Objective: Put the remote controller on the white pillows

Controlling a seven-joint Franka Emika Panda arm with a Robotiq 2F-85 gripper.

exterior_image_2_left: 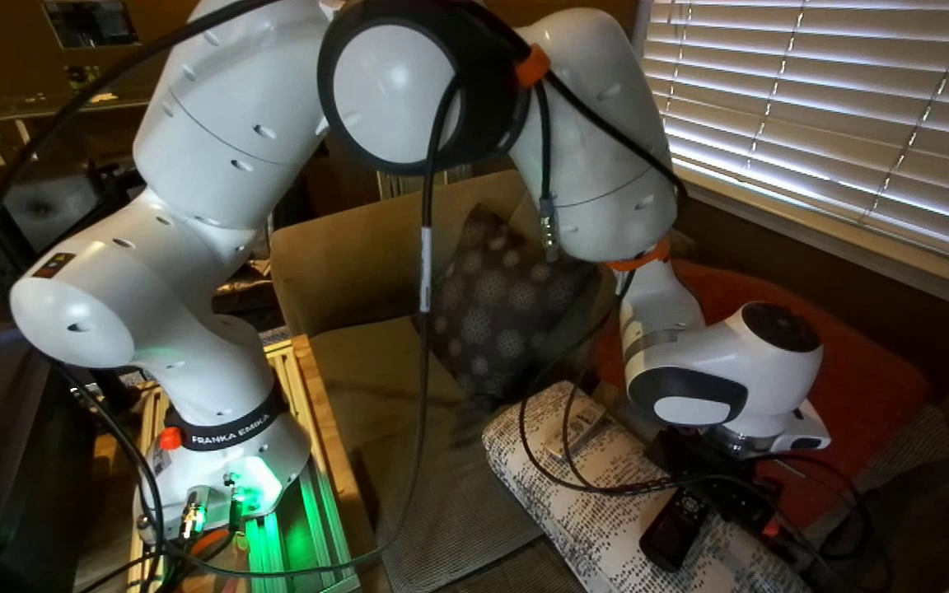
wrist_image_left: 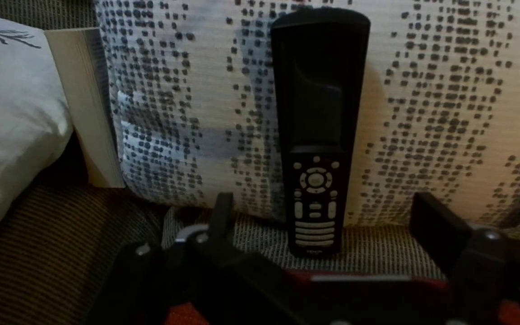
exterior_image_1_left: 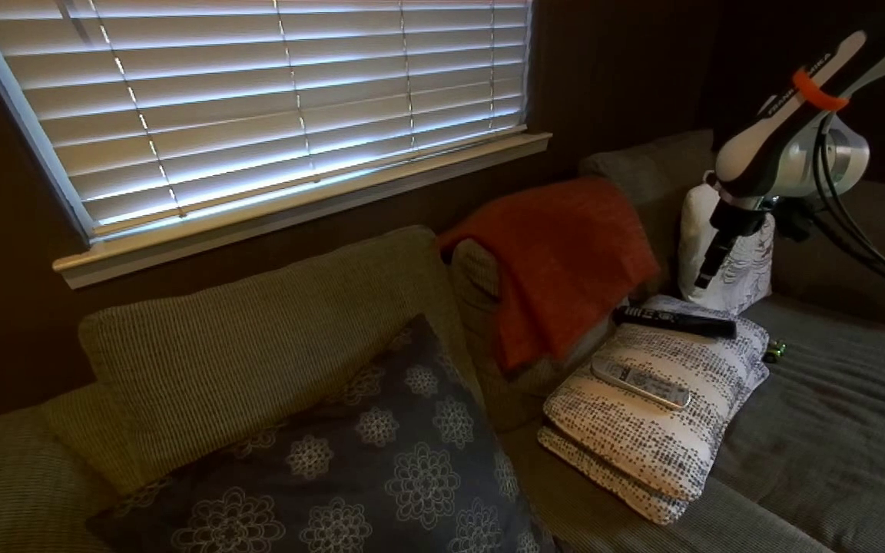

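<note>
The remote controller (exterior_image_1_left: pixel 677 322) is a slim black bar lying across the far end of the upper of the two stacked white pillows (exterior_image_1_left: pixel 642 445). In an exterior view the remote (exterior_image_2_left: pixel 674 527) lies on the speckled pillow (exterior_image_2_left: pixel 598 535), beside the gripper. In the wrist view the remote (wrist_image_left: pixel 321 131) shows its buttons, with its lower end reaching past the edge of the pillow (wrist_image_left: pixel 445 113). My gripper (wrist_image_left: pixel 323 203) is open and empty, its fingers on either side of the remote's lower end and apart from it. In an exterior view the gripper (exterior_image_1_left: pixel 707 273) is above the remote.
A pale remote (exterior_image_1_left: pixel 641 382) also lies on the upper pillow. An orange-red blanket (exterior_image_1_left: pixel 565 253) hangs over the sofa back. A white printed pillow (exterior_image_1_left: pixel 754 265) stands behind the stack. A dark grey cushion (exterior_image_1_left: pixel 350 461) lies nearer. A small green object (exterior_image_1_left: pixel 774 351) is beside the stack.
</note>
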